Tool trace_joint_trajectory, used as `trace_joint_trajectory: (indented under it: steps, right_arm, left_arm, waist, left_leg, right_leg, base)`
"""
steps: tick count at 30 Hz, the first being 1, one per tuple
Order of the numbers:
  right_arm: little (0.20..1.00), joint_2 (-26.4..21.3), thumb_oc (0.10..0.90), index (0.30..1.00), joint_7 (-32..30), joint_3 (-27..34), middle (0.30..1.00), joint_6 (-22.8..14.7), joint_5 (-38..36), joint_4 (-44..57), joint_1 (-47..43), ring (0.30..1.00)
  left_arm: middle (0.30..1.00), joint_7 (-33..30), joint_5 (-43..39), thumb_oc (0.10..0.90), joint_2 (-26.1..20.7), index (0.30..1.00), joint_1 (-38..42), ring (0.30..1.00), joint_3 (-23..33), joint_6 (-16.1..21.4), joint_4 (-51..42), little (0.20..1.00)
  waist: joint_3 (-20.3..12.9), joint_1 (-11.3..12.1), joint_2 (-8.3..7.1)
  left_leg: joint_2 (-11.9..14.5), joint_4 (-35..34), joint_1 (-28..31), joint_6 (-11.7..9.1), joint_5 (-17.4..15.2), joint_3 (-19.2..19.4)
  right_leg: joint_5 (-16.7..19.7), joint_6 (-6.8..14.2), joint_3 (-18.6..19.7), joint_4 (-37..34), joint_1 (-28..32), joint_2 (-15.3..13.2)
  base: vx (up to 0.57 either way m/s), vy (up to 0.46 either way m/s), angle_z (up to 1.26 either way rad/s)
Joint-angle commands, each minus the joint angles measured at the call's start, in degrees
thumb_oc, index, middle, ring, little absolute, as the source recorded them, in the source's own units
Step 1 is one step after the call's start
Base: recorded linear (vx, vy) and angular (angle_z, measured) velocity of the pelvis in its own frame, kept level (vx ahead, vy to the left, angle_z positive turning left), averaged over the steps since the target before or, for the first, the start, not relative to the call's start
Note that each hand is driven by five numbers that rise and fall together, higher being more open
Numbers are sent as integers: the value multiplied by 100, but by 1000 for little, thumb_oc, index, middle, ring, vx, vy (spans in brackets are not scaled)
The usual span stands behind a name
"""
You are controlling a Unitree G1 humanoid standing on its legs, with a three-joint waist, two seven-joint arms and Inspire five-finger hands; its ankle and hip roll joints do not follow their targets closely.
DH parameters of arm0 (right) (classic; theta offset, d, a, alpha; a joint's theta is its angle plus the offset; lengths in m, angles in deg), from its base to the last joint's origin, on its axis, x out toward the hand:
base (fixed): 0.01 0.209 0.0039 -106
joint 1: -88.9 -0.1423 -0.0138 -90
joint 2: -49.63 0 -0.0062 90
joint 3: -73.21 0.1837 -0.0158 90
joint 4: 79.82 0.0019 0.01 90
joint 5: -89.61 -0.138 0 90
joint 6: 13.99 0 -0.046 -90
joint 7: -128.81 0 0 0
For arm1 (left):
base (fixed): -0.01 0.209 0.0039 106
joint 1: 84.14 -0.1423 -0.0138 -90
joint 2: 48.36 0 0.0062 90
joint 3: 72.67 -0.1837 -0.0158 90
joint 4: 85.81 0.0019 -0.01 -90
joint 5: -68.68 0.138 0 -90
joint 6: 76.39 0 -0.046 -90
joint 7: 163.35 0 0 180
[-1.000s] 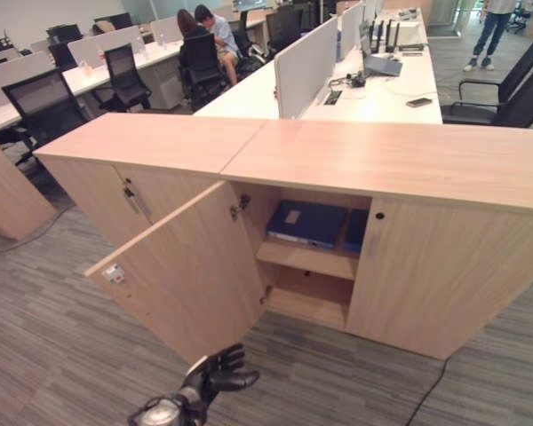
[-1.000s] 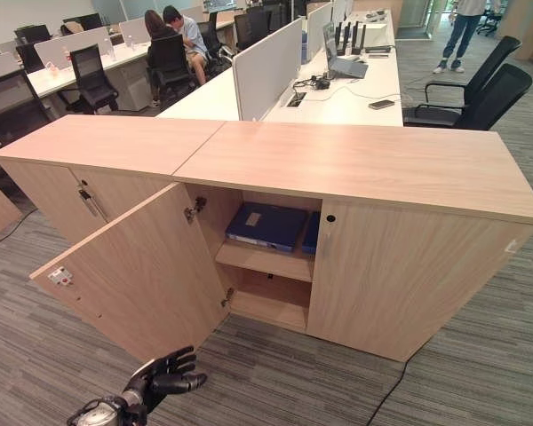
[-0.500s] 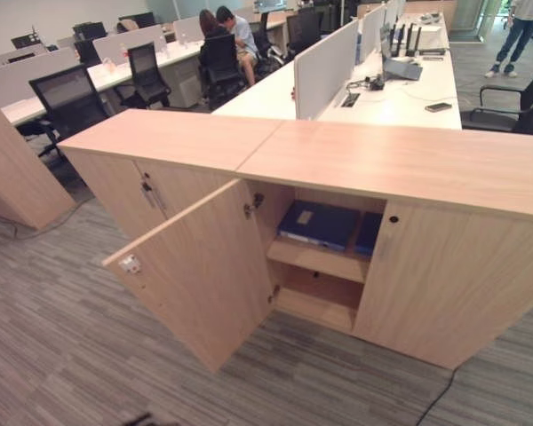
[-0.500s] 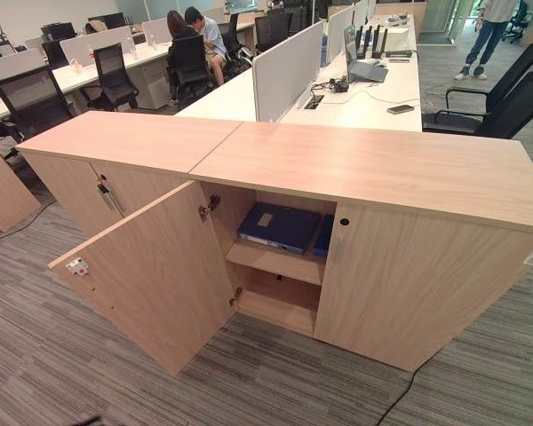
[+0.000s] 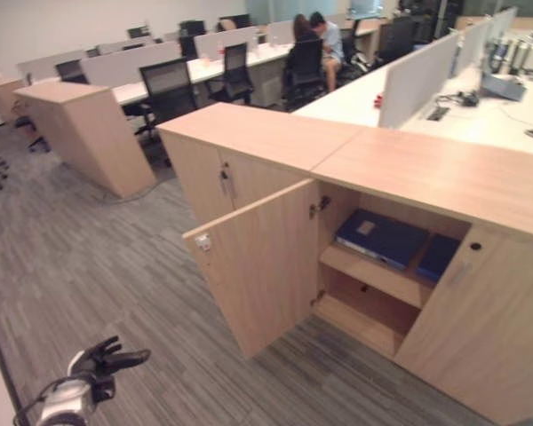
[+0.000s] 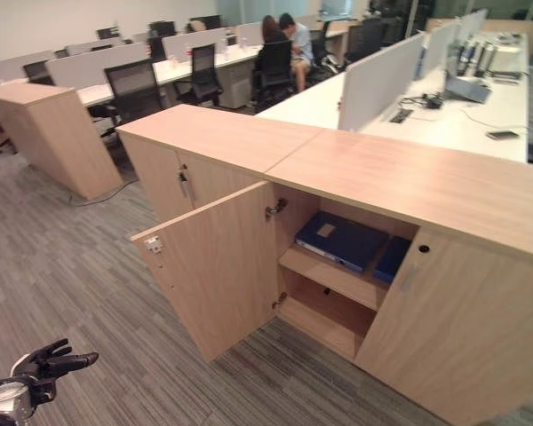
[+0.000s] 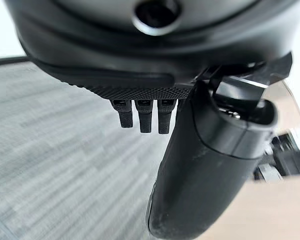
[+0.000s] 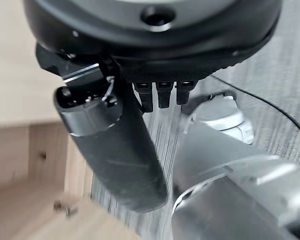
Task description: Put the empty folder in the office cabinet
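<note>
- Grey striped carpet (image 5: 115, 266) underfoot, open-plan office beyond; left hand (image 5: 102, 359) low over it, well short of the cabinet, fingers straight and spread, thumb out, holding nothing
- Right hand (image 8: 115, 150) seen from its own wrist camera: thumb extended, fingers straight, nothing in them
- Office cabinet (image 6: 409, 186) in light wood; its left door (image 6: 218, 266) swung wide towards the room, right door (image 6: 462, 328) closed
- Inside, upper shelf (image 6: 333, 277): blue folder (image 6: 342, 240) lying flat; a second blue item (image 6: 393, 257) just beside it, partly behind the closed door; lower compartment bare as far as visible
- Farther back: white desks (image 6: 426, 98) with dividers; black chairs (image 6: 133, 84); two people (image 6: 284, 40) seated at a far desk
</note>
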Motion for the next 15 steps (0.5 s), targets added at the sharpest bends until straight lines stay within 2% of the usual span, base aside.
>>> trace_joint_trajectory:
  steps: [1, 3, 4, 6, 7, 9, 10, 13, 15]
  right_arm:
    - [900, -43, 800, 900, -125, 164, 900, -106, -320, -76, -8, 900]
    - [900, -46, 800, 900, -129, 149, 900, -124, -310, -84, -5, 900]
    - [900, -82, 800, 900, -164, 162, 900, -130, -315, -66, -23, 900]
    - [900, -119, 800, 900, -216, 175, 900, -120, -414, -39, -46, 900]
    - [900, -169, 800, 900, -265, 168, 900, -119, -448, -2, -125, 900]
    - [900, -190, 800, 900, -248, 155, 900, -100, -471, 7, -145, 900]
    - [900, -211, 800, 900, -235, 147, 900, -90, -426, 13, -155, 900]
    - [900, -293, 800, 900, -232, 198, 900, -87, -386, 61, -142, 900]
    - [900, -302, 800, 900, -201, 225, 900, -80, -395, 85, -88, 900]
  left_arm:
    - [900, -229, -127, 800, -498, 900, 492, 900, 232, 497, -563, 900]
    - [900, -244, -193, 800, -448, 900, 553, 900, 161, 501, -773, 900]
    - [900, -288, -258, 800, -439, 900, 692, 900, 55, 498, -855, 900]
    - [900, -341, -333, 800, -351, 900, 827, 900, -66, 486, -1038, 900]
    - [900, -411, -399, 800, -302, 900, 954, 900, -138, 505, -1078, 900]
    - [900, -393, -439, 800, -351, 900, 964, 900, -130, 475, -1126, 900]
    - [900, -396, -449, 800, -400, 900, 966, 900, -123, 476, -1166, 900]
    - [900, -421, -589, 800, -444, 900, 916, 900, -124, 483, -1381, 900]
    - [900, -408, -591, 800, -430, 900, 889, 900, -145, 496, -1525, 900]
  waist:
    - [102, -16, -193]
    - [66, -29, -242]
    - [118, -70, -284]
    - [247, -99, -348]
    - [339, -121, -378]
    - [293, -67, -390]
    - [255, -40, -390]
    - [214, 33, -308]
    - [212, 32, -248]
  left_leg:
    - [-355, 102, 92, -287, -515, 381]
    - [-292, 492, -48, -373, -668, 428]
    - [-251, 1042, -276, -470, -847, 480]
    - [-187, 1840, -687, -601, -953, 682]
    - [185, 2332, -1073, -661, -788, 1048]
    - [468, 2034, -1012, -623, -691, 1242]
    - [542, 1772, -960, -641, -579, 1198]
    - [656, 1085, -1008, -741, -52, 774]
    - [644, 741, -934, -806, 82, 589]
  right_leg:
    - [739, -3, -93, -829, 182, 308]
    - [791, -51, -54, -1015, 317, 379]
    - [779, -111, -82, -1016, 359, 390]
    - [784, -203, -170, -1056, 472, 378]
    - [769, -278, -267, -1122, 588, 335]
    - [754, -272, -249, -1259, 716, 336]
    - [755, -248, -229, -1305, 742, 338]
    - [668, -247, -125, -1320, 806, 388]
    - [599, -242, -58, -1317, 907, 401]
  base:
    - [118, -184, 119]
    - [117, -192, 57]
    - [66, -150, 42]
    - [-19, -121, 62]
    - [-6, -80, 59]
    - [90, -23, -3]
    - [142, 19, -20]
    - [137, 56, 0]
    - [142, 95, -6]
